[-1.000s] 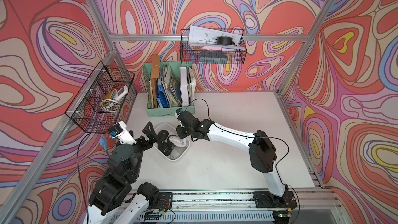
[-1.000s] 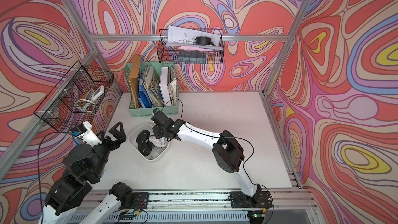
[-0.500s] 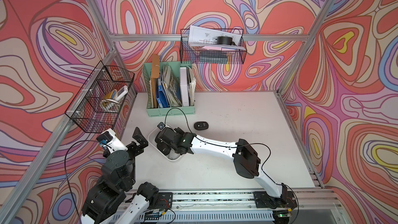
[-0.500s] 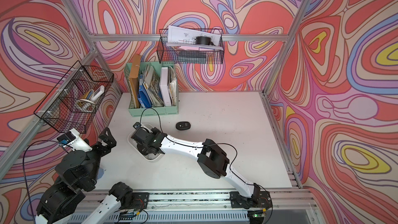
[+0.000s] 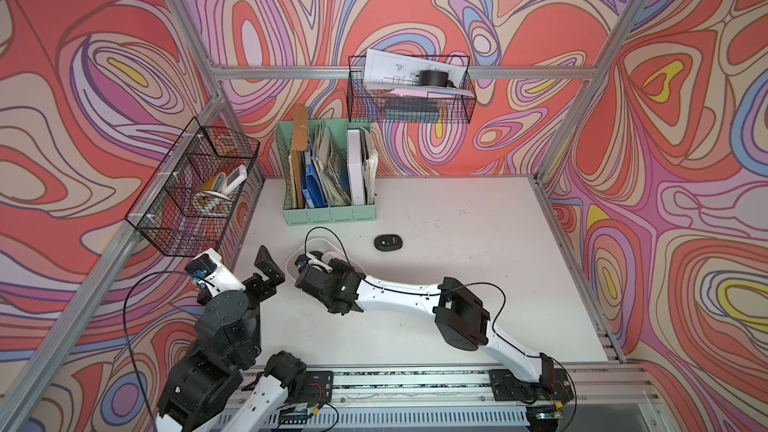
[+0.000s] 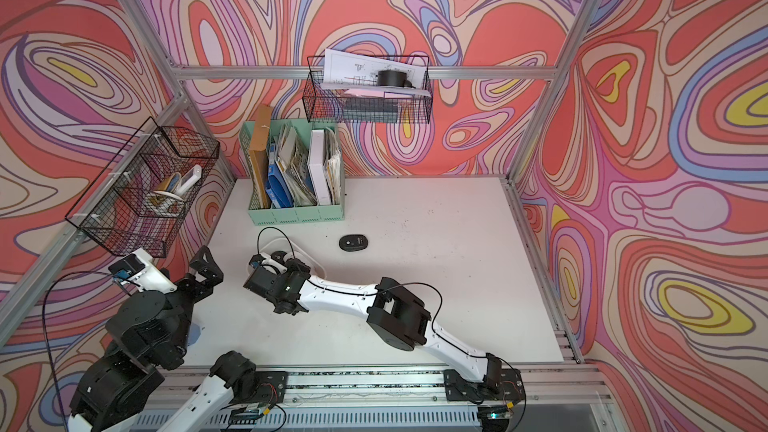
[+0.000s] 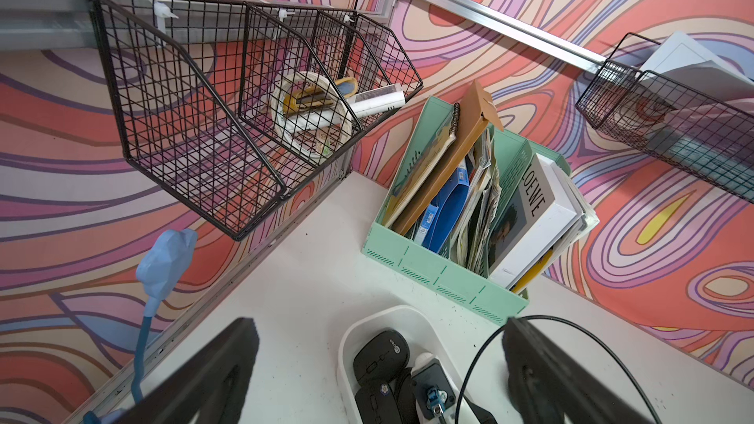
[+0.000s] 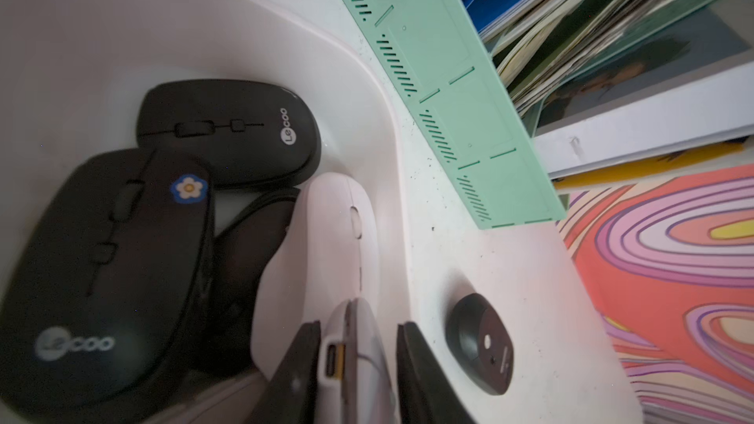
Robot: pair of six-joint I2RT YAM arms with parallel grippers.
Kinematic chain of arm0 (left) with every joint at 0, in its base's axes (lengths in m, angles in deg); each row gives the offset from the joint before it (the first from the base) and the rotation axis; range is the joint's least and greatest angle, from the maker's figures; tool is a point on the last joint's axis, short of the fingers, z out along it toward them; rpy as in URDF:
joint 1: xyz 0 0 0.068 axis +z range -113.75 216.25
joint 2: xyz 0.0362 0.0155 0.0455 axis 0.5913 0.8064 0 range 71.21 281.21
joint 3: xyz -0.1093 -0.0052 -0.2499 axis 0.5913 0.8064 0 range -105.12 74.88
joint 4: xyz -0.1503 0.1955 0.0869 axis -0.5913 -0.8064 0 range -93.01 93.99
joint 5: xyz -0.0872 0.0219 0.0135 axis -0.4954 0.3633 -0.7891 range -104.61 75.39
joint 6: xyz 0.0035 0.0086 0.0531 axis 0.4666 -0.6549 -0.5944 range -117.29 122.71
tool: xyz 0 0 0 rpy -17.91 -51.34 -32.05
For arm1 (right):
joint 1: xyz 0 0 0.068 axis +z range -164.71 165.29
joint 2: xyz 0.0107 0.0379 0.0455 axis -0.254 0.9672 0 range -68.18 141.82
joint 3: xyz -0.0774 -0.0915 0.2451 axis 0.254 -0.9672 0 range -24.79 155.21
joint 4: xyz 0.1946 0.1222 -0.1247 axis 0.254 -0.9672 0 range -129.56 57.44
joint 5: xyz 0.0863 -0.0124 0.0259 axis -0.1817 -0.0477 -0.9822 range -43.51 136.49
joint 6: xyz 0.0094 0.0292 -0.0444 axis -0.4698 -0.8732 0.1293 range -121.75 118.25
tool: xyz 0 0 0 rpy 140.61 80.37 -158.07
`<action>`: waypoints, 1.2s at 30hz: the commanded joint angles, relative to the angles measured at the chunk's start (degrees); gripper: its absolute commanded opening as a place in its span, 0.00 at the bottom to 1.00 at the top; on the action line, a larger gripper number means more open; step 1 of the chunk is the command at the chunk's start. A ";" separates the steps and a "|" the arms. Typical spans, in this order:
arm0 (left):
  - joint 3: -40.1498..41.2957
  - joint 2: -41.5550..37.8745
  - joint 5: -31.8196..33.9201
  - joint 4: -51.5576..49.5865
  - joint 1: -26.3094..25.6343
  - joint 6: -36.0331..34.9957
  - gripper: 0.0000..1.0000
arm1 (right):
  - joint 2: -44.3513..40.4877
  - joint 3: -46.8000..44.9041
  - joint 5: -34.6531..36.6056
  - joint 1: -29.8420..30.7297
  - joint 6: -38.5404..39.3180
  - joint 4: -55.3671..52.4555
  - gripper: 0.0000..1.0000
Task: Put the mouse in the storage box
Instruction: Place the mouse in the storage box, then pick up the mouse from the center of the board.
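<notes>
The storage box, a small white bin, stands in front of the green file organiser. In it lie two black mice, one of them with a flower sticker, a third dark one and a white one. My right gripper reaches into the box with another white mouse standing on edge between its fingers. The jaws are slightly parted, with a narrow gap at one finger. My left gripper hangs wide open and empty just left of the box. One more black mouse lies on the table to the box's right.
The mint-green file organiser, full of folders, stands right behind the box. A black wire basket hangs on the left wall and another on the back wall. A blue clip on a stalk stands beside the left arm.
My right gripper has gone down into the box with the white mouse and its jaws have begun to part. My left arm has drawn back away from the box, still open.
</notes>
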 commanded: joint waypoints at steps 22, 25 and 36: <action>-0.67 7.67 -5.96 -0.73 0.22 -0.46 0.99 | -21.72 -13.00 -14.31 -3.99 -18.57 -0.43 0.76; -1.89 11.78 -8.92 -2.02 0.24 1.25 0.99 | -27.14 -19.57 -13.67 -6.23 -20.85 0.60 0.76; -6.27 36.75 -36.42 -4.12 0.19 7.40 0.99 | -46.90 -42.92 -12.33 -17.11 -28.97 3.03 0.77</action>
